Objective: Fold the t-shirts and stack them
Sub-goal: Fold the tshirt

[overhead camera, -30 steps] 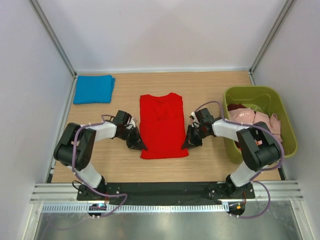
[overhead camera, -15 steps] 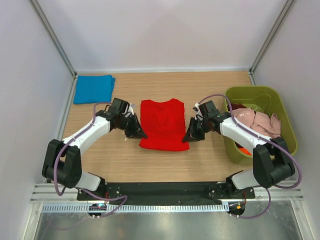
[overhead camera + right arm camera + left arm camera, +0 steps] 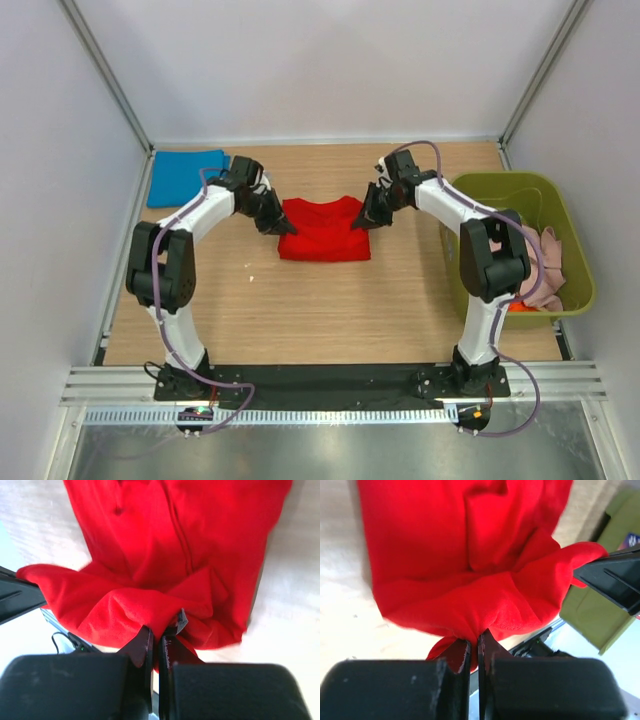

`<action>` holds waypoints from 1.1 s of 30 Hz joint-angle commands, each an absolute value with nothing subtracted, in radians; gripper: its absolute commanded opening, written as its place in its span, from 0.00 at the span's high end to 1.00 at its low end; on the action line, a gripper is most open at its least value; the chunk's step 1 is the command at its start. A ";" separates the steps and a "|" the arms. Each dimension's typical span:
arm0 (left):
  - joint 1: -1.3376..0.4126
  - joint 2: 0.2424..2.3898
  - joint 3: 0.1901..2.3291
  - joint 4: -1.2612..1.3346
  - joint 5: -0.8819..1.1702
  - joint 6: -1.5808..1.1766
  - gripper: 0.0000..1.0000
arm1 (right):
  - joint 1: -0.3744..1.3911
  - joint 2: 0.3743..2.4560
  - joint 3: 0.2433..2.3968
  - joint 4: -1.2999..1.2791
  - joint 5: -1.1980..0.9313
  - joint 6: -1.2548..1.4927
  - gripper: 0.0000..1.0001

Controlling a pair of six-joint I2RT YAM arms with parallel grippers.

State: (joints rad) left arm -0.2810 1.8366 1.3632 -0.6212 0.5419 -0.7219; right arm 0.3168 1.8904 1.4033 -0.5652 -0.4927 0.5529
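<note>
The bright red cloth t-shirt (image 3: 322, 232) is laid on the wooden table to the left of the olive-green plastic bin (image 3: 505, 177), with its hem end raised and doubled over toward the collar end. The corner farther from the bin is pinched between the closed fingers of the left gripper (image 3: 474, 647). The corner nearer the bin is clamped the same way by the right gripper (image 3: 156, 636).

Only a small bunch of cloth is held at each tip, so a corner could be lost if the pull is uneven, and the fold would then fall crooked. Between the two grips the raised edge is seen to sag and bunch, so creases could be trapped under the top layer if it is set down without being drawn taut. If too much tension is applied away from the bin, the lower layer could be dragged out of square. A skewed fold would sit badly on the folded blue cloth t-shirt (image 3: 185, 178), which lies well to the left of the bin
</note>
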 commanded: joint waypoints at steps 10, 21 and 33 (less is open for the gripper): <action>-0.218 1.997 1.545 -0.607 0.601 -0.739 1.00 | 0.259 2.052 1.609 -0.565 -0.560 0.563 0.99; -0.218 2.117 1.614 -0.615 0.626 -0.773 0.95 | 0.241 2.158 1.698 -0.561 -0.598 0.598 0.94; -0.192 2.221 1.753 -0.618 0.614 -0.818 0.88 | 0.203 2.253 1.746 -0.365 -0.667 0.863 0.89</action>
